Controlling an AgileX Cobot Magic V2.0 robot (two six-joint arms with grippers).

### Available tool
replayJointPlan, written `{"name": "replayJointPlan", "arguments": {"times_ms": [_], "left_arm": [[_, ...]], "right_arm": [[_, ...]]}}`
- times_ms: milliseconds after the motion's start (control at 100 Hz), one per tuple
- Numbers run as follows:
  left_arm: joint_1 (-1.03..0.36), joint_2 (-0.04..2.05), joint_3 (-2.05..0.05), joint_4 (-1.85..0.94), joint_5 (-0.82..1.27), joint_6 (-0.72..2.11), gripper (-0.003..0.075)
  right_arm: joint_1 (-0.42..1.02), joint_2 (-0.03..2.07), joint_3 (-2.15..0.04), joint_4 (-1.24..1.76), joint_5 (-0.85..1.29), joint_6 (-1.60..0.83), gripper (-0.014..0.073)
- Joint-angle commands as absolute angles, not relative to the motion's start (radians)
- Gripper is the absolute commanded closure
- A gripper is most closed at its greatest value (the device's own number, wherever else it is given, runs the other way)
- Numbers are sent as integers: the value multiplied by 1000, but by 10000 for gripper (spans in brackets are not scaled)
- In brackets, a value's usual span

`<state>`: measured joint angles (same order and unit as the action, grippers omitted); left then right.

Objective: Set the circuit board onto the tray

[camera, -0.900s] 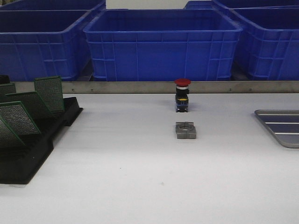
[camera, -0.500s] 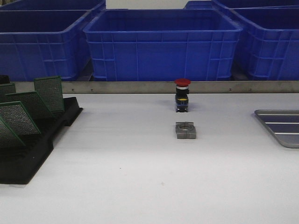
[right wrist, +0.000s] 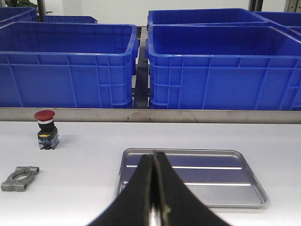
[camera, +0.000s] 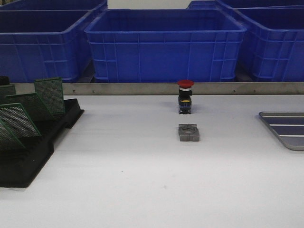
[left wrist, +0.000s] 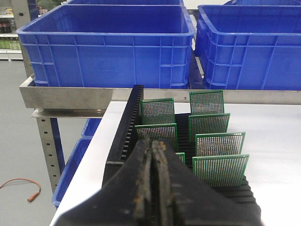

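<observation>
My left gripper [left wrist: 153, 153] is closed and empty before the rack [left wrist: 126, 123]. I'll open it, straddle one upright board [left wrist: 157, 111] (edges only); tray [camera: 289, 142] waits far right.

Illumination is even, diffuse and overhead in all three views, producing only short, soft shadows beneath the red push-button [camera: 185, 96] and the metal clamp [camera: 189, 133] on the white table [camera: 142, 180]. The tray [right wrist: 190, 178] shows mild glare along its ridges. Both wrist views blur the near fingertips at 6 o'clock, while distant objects remain sharp.
</observation>
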<state>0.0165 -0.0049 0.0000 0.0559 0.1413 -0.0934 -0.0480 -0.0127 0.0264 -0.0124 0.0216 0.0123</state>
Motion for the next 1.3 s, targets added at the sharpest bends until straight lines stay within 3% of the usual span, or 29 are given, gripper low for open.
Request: {"name": "replayJointPlan", "arguments": {"times_ms": [0, 360, 690, 780, 950, 1000, 1170, 1290], "left_arm": [[14, -36, -17, 44, 73, -98, 741], [14, 132, -322, 67, 359, -98, 741], [14, 424, -498, 67, 427, -97, 734], [14, 503, -537, 65, 438, -97, 661], [14, 620, -605, 47, 462, -97, 356], [14, 647, -624, 47, 464, -95, 297], [14, 742, -718, 22, 550, 54, 280], [11, 804, -780, -124, 651, 389, 280]], "right_arm": [[-53, -37, -5, -16, -60, 10, 652], [-53, -37, -5, -16, -60, 10, 652], [-53, -37, -5, -16, -60, 10, 652], [-53, -37, -5, -16, -60, 10, 652], [-53, -37, -5, -16, -60, 10, 652], [-53, -37, -5, -16, -60, 10, 652], [-53, -37, -5, -16, -60, 10, 652], [-53, -37, -5, -16, -60, 10, 652]]}}
